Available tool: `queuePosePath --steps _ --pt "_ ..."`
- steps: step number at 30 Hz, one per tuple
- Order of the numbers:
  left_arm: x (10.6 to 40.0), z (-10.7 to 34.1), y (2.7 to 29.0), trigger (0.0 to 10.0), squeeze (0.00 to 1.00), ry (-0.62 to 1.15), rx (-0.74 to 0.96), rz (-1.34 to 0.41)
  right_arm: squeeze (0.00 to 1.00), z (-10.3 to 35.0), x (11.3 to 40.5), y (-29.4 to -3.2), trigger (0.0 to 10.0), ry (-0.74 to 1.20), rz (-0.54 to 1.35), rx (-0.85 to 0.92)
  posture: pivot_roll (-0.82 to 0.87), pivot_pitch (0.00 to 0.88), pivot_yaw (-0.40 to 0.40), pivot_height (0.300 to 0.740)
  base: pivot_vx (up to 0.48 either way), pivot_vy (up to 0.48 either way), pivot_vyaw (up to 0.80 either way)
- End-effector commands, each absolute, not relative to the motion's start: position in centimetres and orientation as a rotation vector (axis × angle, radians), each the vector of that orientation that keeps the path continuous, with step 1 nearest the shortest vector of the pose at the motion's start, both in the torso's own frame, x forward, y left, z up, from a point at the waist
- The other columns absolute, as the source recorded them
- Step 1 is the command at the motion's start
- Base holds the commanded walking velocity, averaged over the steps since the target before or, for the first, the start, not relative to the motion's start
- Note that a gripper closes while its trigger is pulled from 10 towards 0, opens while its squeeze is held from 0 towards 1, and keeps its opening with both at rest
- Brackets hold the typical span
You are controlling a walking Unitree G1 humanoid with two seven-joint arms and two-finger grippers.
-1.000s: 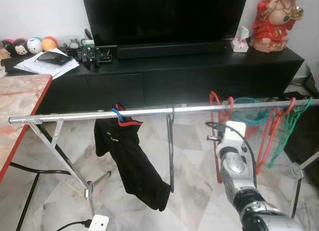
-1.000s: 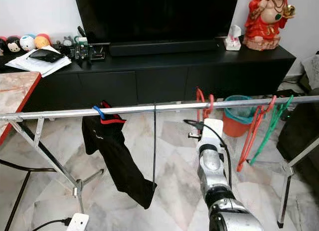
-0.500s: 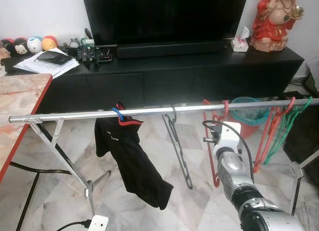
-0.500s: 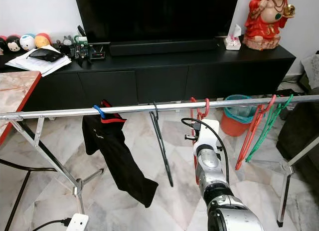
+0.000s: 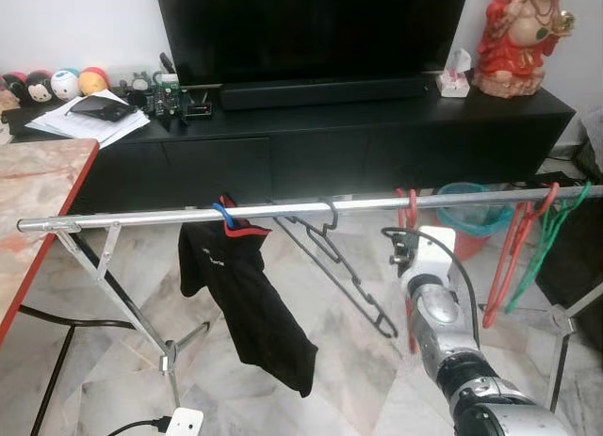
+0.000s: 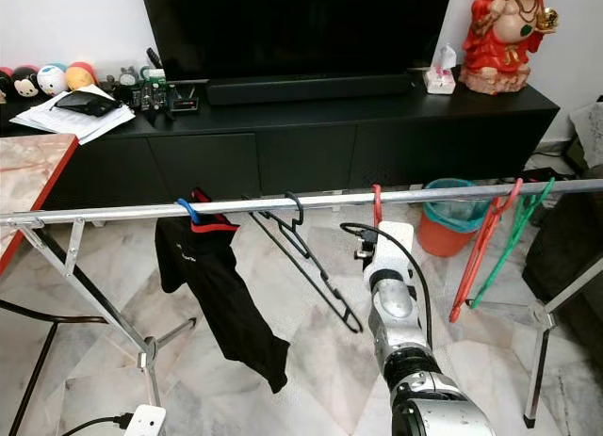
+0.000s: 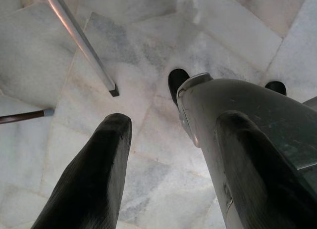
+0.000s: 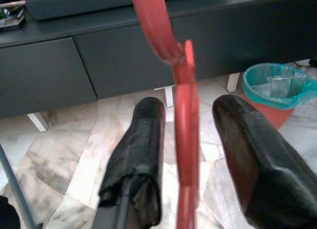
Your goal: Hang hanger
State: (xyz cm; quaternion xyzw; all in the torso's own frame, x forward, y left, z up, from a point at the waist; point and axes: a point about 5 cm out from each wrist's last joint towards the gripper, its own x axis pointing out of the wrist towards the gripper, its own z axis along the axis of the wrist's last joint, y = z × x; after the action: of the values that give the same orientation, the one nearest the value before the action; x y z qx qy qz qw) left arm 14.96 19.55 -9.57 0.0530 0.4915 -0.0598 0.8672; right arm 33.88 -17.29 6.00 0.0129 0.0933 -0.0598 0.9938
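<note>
Domestic living room: television (image 5: 311, 31) on black cabinet (image 5: 358, 139) at 12 o'clock, marble floor (image 5: 122, 379), clothes rail (image 5: 141, 217) across centre.

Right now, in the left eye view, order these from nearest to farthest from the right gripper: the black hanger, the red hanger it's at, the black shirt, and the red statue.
1. Red hanger, between the right gripper's fingers.
2. Black hanger, tilted, to its left on the rail.
3. Black shirt, further left.
4. Red statue, far back on the TV cabinet.

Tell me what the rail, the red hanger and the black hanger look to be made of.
Rail: bare metal, likely steel or aluminium; silvery with bright highlights. Red hanger: probably moulded plastic; thick, smooth, slightly glossy, uniform colour. Black hanger: thin dark frame, maybe coated wire or slim plastic; too fine to tell.
</note>
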Motion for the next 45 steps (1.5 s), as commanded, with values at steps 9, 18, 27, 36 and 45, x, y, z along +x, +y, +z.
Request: queuePosePath --steps 9,18,27,36,45 --pt "14.1 -10.0 19.3 10.0 0.0 1.066 0.111 -0.136 1.0 6.4 32.6 -17.9 10.0 0.068 -0.159 0.013 -0.04 0.0 0.028 0.74 0.0 0.0 0.0" --pt "14.3 -9.9 19.1 10.0 0.0 1.06 0.114 -0.135 0.0 7.4 29.2 -18.8 10.0 -0.109 -0.206 -0.043 -0.04 0.0 0.022 0.74 0.0 0.0 0.0" --pt "14.5 -9.8 19.2 10.0 0.0 1.047 0.109 -0.125 0.0 6.3 24.8 -19.6 10.0 -0.061 -0.168 -0.112 -0.05 0.0 0.01 0.74 0.0 0.0 0.0" --pt "14.8 -9.7 19.4 10.0 0.0 1.041 0.12 -0.132 0.0 1.3 22.4 -17.7 10.0 0.259 0.1 -0.069 -0.06 0.0 0.017 0.74 0.0 0.0 0.0" --pt "15.3 -9.4 19.9 10.0 0.0 1.03 0.129 -0.12 0.0 -3.8 23.2 -16.4 10.0 0.612 0.148 -0.113 -0.04 0.0 0.013 0.74 0.0 0.0 0.0"
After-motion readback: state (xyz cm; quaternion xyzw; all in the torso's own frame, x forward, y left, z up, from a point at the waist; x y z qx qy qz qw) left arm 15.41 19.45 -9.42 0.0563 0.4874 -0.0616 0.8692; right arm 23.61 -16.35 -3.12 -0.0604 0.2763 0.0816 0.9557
